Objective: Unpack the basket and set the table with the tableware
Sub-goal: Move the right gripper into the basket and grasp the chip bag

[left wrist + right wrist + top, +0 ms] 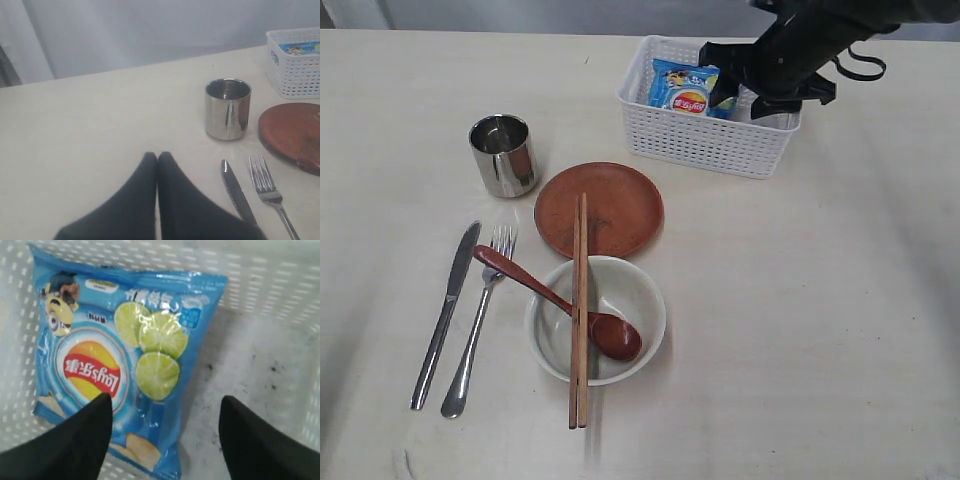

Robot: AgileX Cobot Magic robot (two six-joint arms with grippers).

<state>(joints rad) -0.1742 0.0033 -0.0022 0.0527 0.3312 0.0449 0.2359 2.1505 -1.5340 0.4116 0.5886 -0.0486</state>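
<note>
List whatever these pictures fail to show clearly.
- Exterior view: the right arm covers the basket's right end.
- Left wrist view: plate, knife and fork are cut by the edges; bowl out of frame.
- Right wrist view: the right gripper covers part of the chips packet.

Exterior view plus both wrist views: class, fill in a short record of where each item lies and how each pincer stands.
basket: on the table, holding a blue chips packet
cup: upright, beside the plate
bowl: next to the plate
chopsticks: paired, laid across bowl and plate
spoon: head in bowl, handle over the rim toward the fork
knife: alongside the fork
left pincer: shut, empty
right pincer: open, over the chips packet
</note>
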